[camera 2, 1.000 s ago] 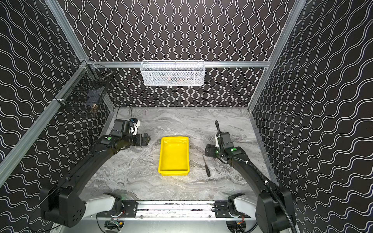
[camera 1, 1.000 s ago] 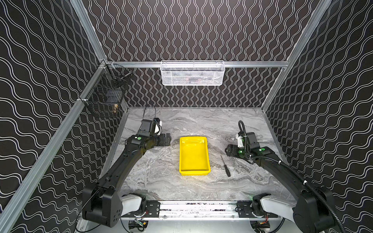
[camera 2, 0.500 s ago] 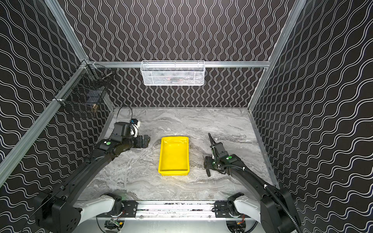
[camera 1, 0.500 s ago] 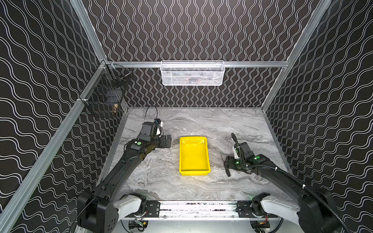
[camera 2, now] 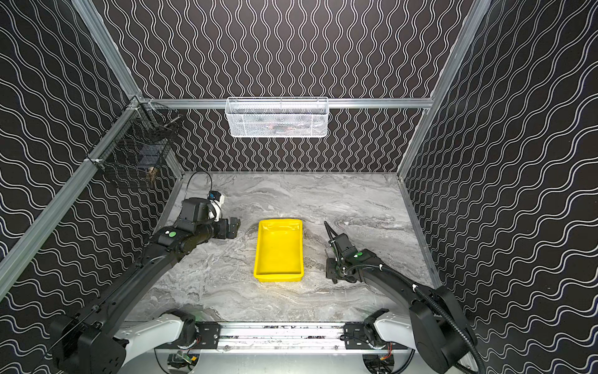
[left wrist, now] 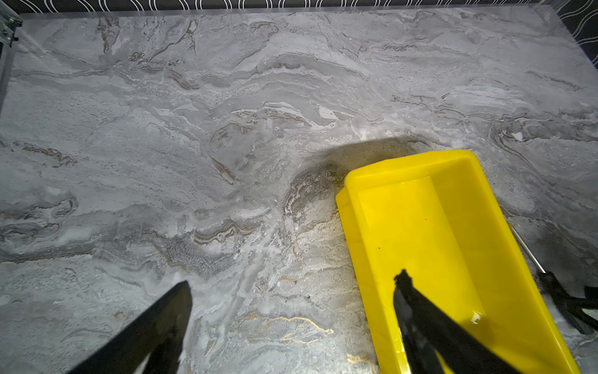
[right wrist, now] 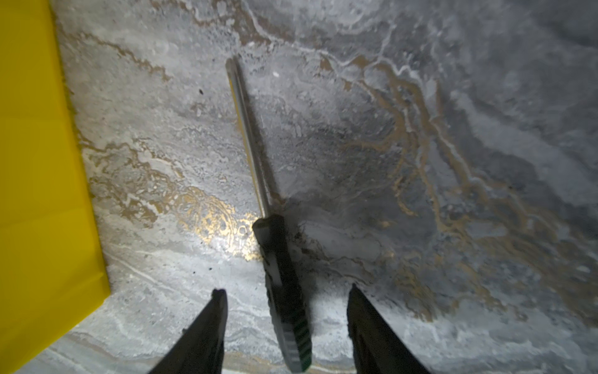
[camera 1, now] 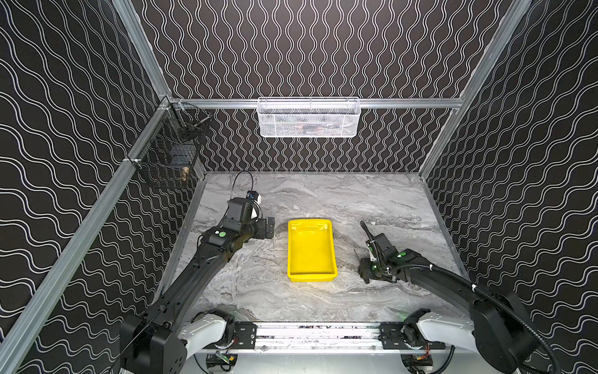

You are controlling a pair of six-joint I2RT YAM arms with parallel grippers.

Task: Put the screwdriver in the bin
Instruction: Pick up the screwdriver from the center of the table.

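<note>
We see a glossy, smooth yellow plastic rectangular bin [camera 1: 310, 249] on a matt grey marble-patterned tabletop [camera 1: 323, 200]. The slim screwdriver [right wrist: 275, 246] shows a ribbed black handle and shiny metal shaft.

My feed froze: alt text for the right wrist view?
The screwdriver lies flat on the marble tabletop, its black handle between the right gripper's open jaws with a gap on each side. The yellow bin sits alongside its shaft, apart from it.

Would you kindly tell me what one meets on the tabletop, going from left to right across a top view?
left pincer → yellow tray → right pincer
</note>
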